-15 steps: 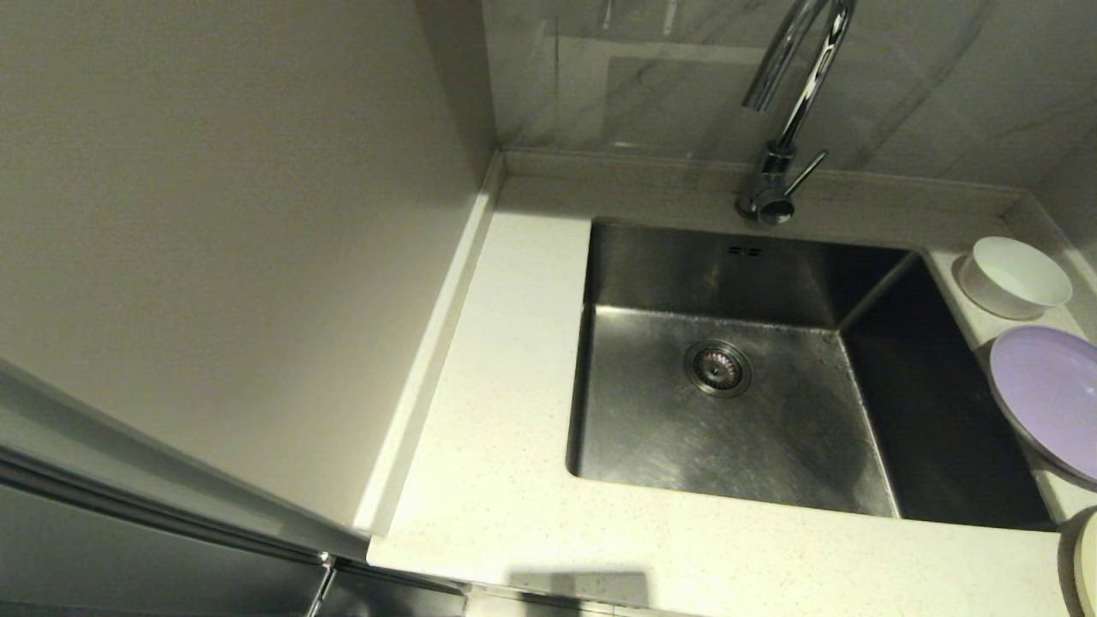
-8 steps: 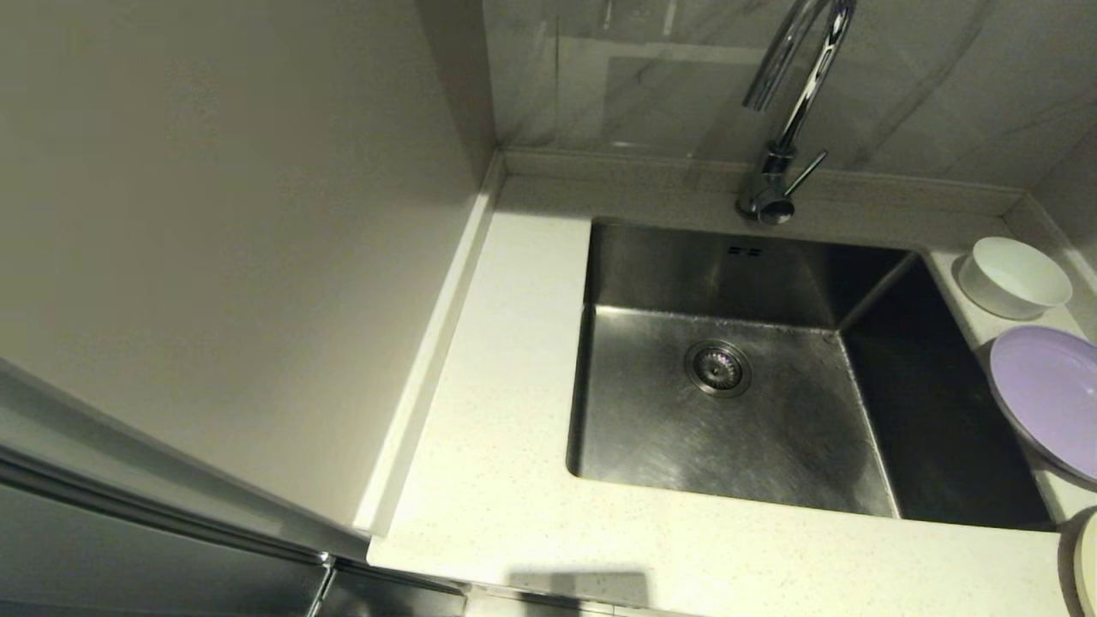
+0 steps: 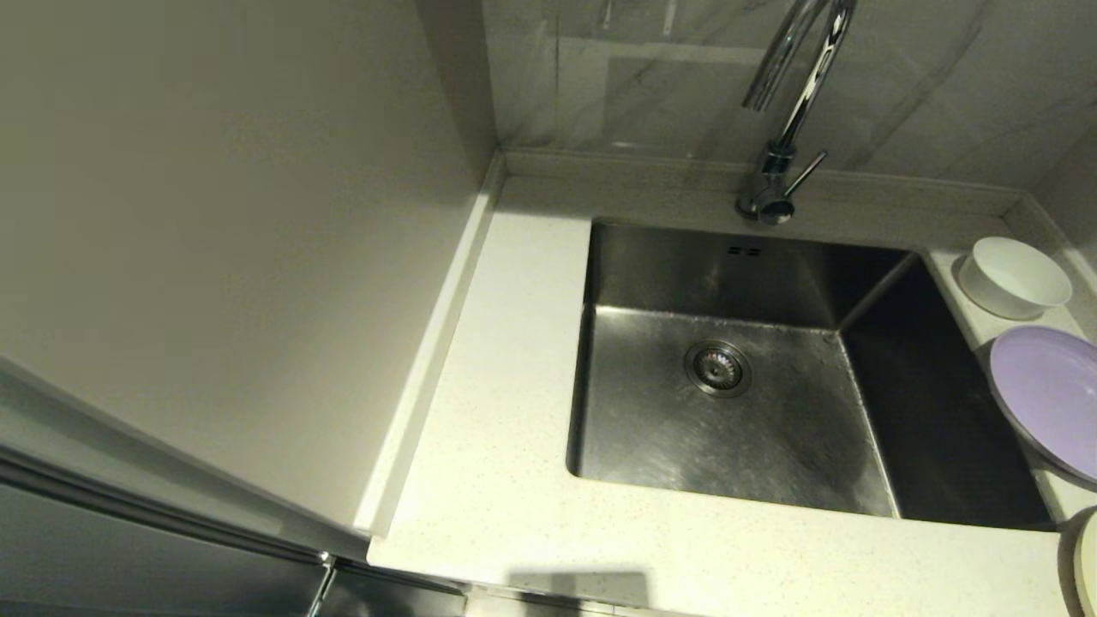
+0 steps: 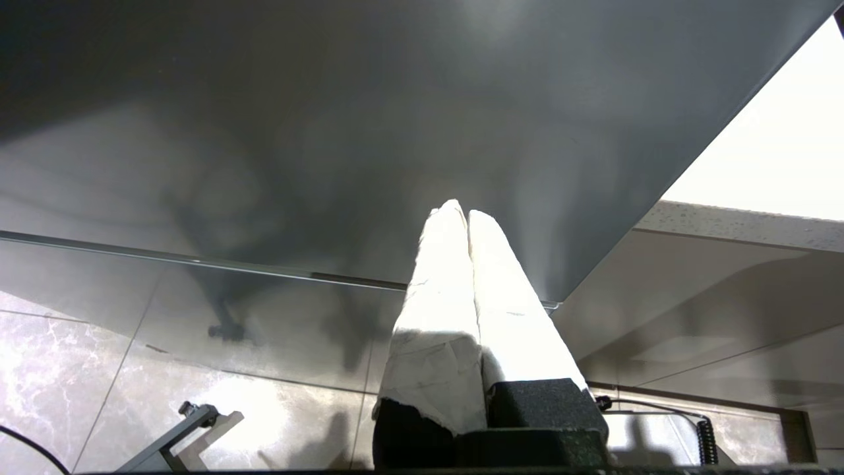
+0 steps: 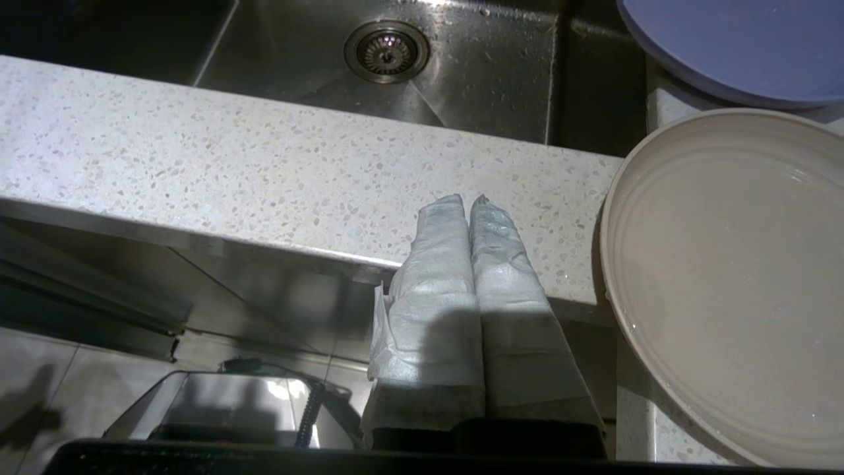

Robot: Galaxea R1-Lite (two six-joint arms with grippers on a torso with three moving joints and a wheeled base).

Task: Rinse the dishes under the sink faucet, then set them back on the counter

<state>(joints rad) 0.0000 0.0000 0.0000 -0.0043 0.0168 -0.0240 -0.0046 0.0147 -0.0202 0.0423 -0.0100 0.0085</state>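
The white bowl (image 3: 1014, 275) stands on the counter (image 3: 497, 480) to the right of the sink (image 3: 728, 428), near the back ledge. The lavender plate (image 3: 1050, 394) lies just in front of it, overhanging the basin. The cream plate (image 5: 732, 277) rests at the counter's front right corner, wet, with only a sliver (image 3: 1087, 561) in the head view. The chrome faucet (image 3: 784, 120) arches over the back of the sink. My right gripper (image 5: 468, 199) is shut and empty, above the counter's front edge beside the cream plate. My left gripper (image 4: 460, 210) is shut and empty, low by a grey cabinet.
A plain beige wall panel (image 3: 214, 240) rises along the counter's left side. The round drain strainer (image 3: 717, 368) sits in the scuffed sink bottom. Marble tiles (image 3: 651, 77) back the faucet. Grey cabinet fronts (image 4: 330, 132) stand below the counter.
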